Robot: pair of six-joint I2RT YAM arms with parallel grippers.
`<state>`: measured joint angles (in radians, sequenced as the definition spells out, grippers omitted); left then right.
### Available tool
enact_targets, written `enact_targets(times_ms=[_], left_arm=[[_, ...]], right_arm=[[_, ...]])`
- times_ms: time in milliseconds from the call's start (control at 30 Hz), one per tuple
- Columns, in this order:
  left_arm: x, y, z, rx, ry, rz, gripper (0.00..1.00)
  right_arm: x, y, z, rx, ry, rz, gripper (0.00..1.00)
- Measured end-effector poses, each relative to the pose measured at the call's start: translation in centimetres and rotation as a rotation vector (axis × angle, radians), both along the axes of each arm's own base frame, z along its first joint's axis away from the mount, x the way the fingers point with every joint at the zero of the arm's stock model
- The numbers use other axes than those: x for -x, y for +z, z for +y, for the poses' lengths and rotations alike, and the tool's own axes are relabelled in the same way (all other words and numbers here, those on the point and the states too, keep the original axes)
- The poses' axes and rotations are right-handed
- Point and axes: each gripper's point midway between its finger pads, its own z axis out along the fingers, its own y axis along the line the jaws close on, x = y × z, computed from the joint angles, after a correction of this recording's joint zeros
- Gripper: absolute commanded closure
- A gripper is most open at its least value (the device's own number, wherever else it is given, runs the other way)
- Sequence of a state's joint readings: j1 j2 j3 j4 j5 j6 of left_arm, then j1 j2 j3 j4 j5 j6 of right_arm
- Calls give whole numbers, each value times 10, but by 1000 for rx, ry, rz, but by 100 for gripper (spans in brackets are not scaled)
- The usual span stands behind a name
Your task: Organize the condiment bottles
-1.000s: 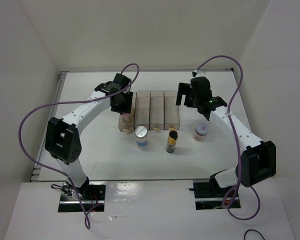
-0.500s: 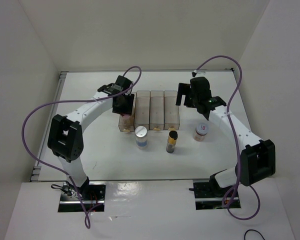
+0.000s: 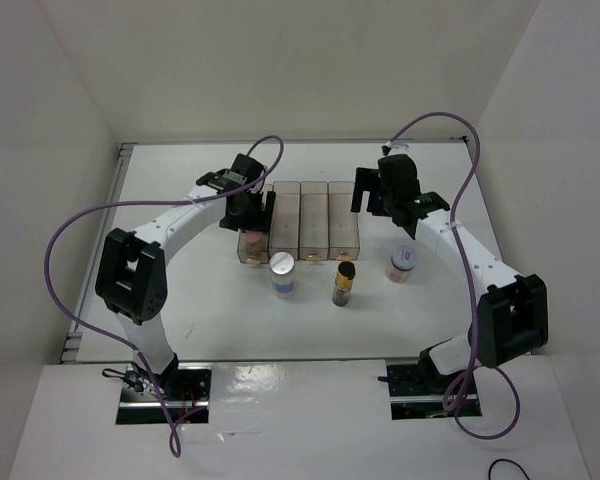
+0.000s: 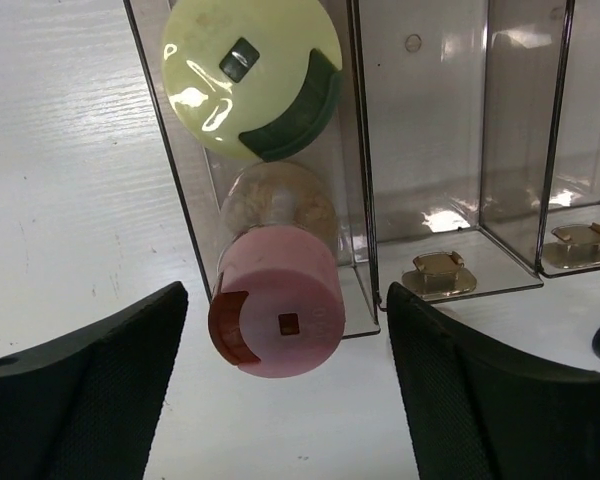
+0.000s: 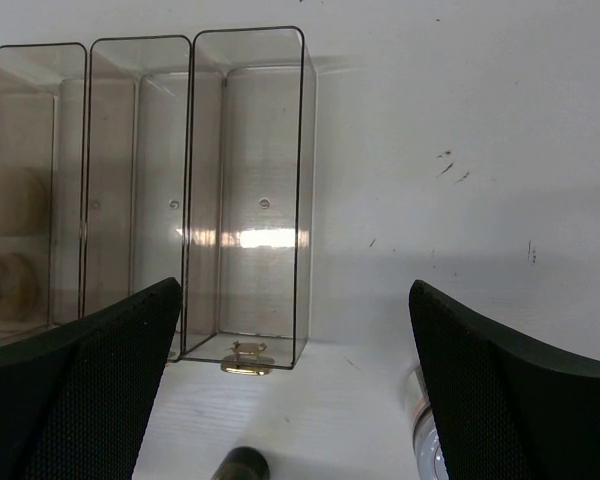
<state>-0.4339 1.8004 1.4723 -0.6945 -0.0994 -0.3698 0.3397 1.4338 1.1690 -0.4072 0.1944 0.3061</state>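
In the left wrist view, the pink-capped bottle [image 4: 280,315] stands at the front of the clear rack's [image 4: 420,150] leftmost compartment. The yellow-green-capped bottle [image 4: 250,75] stands behind it in the same compartment. My left gripper [image 4: 285,400] is open; its fingers flank the pink cap without touching it. On the table in front of the rack [image 3: 313,215] stand the white-capped bottle [image 3: 282,270], the dark-capped amber bottle [image 3: 344,282] and the red-marked white-capped bottle [image 3: 403,262]. My right gripper [image 3: 380,195] hangs open and empty by the rack's right end.
The three right-hand compartments of the rack [image 5: 250,190] hold no bottles. White walls enclose the table on the left, the back and the right. Purple cables loop above both arms.
My left gripper has opened and let go of the pink-capped bottle, which now stands free in the leftmost compartment. The right arm has barely moved.
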Motion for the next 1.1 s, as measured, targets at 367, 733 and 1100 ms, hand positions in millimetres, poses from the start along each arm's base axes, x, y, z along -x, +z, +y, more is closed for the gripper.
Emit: enact_targets(times_ms=[367,733,1100], left_arm=[[-4,53,-8,17,-20,-61,0],[68,178,-30,260,-346,-307,0],[114,101,-66,185,-534,-130,0]], right_arm=[[-1,1,1,1,5,-3,1],[0,6,-2,2,-2,-14,1],[23,42,-12,-73,-52,-105,1]])
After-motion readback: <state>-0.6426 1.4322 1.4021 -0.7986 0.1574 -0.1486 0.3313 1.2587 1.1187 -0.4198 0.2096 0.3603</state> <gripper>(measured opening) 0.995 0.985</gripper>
